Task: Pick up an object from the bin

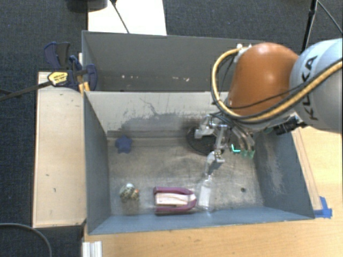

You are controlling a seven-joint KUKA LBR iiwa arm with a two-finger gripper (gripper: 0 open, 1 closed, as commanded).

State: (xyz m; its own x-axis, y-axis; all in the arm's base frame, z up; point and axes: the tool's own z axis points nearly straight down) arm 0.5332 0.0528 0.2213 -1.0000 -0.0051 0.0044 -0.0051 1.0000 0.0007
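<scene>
Blue and small, a soft-looking lump lies far left on the floor of the bin. Near left sits a crumpled greenish ball, then a maroon stapler-like case along the near wall. Just right of it lies a pale translucent piece, the thing nearest the gripper, which hangs just beyond it; a dark round disc lies farther back. Whether the gripper is released or clenched I cannot tell. The pale piece looks light, stiff and slippery, best taken across its narrow sides.
</scene>
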